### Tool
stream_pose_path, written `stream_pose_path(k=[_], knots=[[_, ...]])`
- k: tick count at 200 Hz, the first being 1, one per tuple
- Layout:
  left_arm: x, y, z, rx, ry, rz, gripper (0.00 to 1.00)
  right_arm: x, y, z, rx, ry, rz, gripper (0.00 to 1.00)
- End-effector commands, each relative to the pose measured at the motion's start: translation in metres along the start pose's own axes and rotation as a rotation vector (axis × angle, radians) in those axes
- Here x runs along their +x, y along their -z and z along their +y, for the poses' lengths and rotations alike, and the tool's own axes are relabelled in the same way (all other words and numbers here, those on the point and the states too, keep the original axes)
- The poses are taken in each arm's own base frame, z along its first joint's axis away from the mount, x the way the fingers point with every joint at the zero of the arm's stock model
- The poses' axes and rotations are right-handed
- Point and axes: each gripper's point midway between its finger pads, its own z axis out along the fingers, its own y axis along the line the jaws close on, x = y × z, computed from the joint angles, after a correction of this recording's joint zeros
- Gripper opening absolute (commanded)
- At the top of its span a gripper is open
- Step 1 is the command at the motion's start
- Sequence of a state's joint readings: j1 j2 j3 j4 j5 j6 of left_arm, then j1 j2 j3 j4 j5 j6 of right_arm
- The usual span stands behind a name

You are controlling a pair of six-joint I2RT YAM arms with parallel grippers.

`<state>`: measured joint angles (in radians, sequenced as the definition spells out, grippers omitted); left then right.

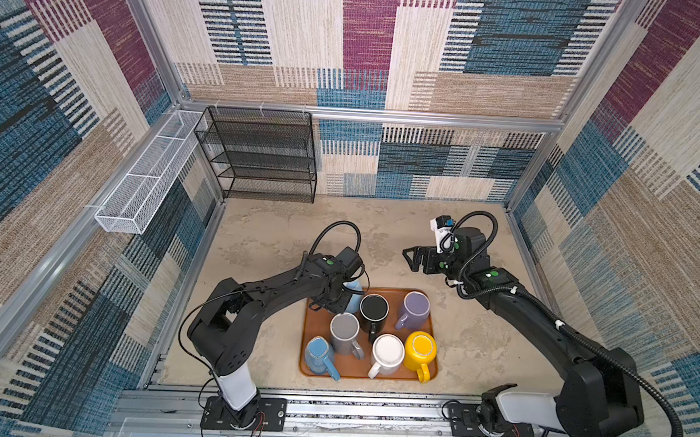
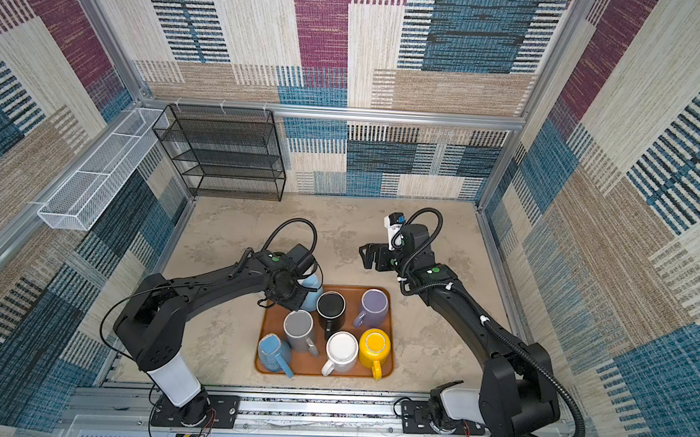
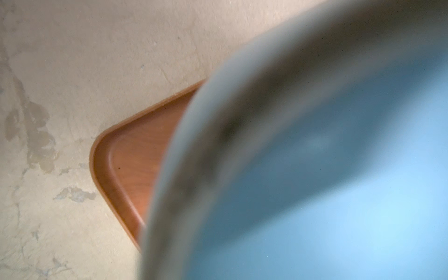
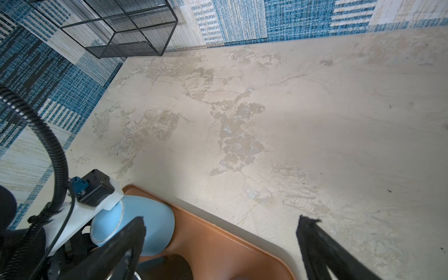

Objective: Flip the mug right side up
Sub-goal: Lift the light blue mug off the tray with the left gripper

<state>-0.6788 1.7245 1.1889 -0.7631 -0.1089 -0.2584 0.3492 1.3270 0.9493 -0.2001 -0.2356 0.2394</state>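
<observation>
Before the turn, nothing upright yet

On the left, the left gripper (image 1: pixel 335 299) sits at the far left corner of the tray (image 1: pixel 355 372), hard against the light-blue mug (image 4: pixel 145 225). Its jaws are hidden under the wrist and behind the mug in every view, so I cannot tell whether they pinch the wall or only stand around it. The right wrist view shows the mug upside down in that corner, with its pale base ring up. The left wrist view is mostly blue blur, with the tray corner and the table (image 3: pixel 72 72) beside it.

I judge none of the rotation done: the mug is still mouth down. What is left is to bring the mouth up, seat the base on the tray and let go.

Across the tray stand the blue mug (image 1: pixel 317 353), grey mug (image 1: pixel 343 331), black mug (image 1: pixel 374 308), white mug (image 1: pixel 388 351), purple mug (image 1: pixel 416 304) and yellow mug (image 1: pixel 419 344). Most show flat tops, so they are probably inverted. No gripper touches them.

On the right, the right gripper (image 1: pixel 410 260) hovers over bare table beyond the tray's far edge, fingers spread wide and empty.
</observation>
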Motion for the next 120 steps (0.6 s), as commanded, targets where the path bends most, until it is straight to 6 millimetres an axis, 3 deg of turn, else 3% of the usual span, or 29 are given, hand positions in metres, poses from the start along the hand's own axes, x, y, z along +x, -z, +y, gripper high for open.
stream_pose_path(k=[1, 39, 120], knots=[[-0.006, -0.002, 0.003, -0.018, -0.012, -0.021, 0.14, -0.006, 0.0, 0.003, -0.003, -0.007, -0.014, 1.0], [-0.008, -0.001, 0.003, -0.017, -0.01, -0.023, 0.0, -0.006, -0.002, 0.004, -0.004, -0.006, -0.014, 1.0], [-0.002, 0.009, 0.016, -0.079, 0.023, -0.017, 0.0, -0.001, -0.005, 0.003, -0.005, -0.004, -0.006, 1.0]])
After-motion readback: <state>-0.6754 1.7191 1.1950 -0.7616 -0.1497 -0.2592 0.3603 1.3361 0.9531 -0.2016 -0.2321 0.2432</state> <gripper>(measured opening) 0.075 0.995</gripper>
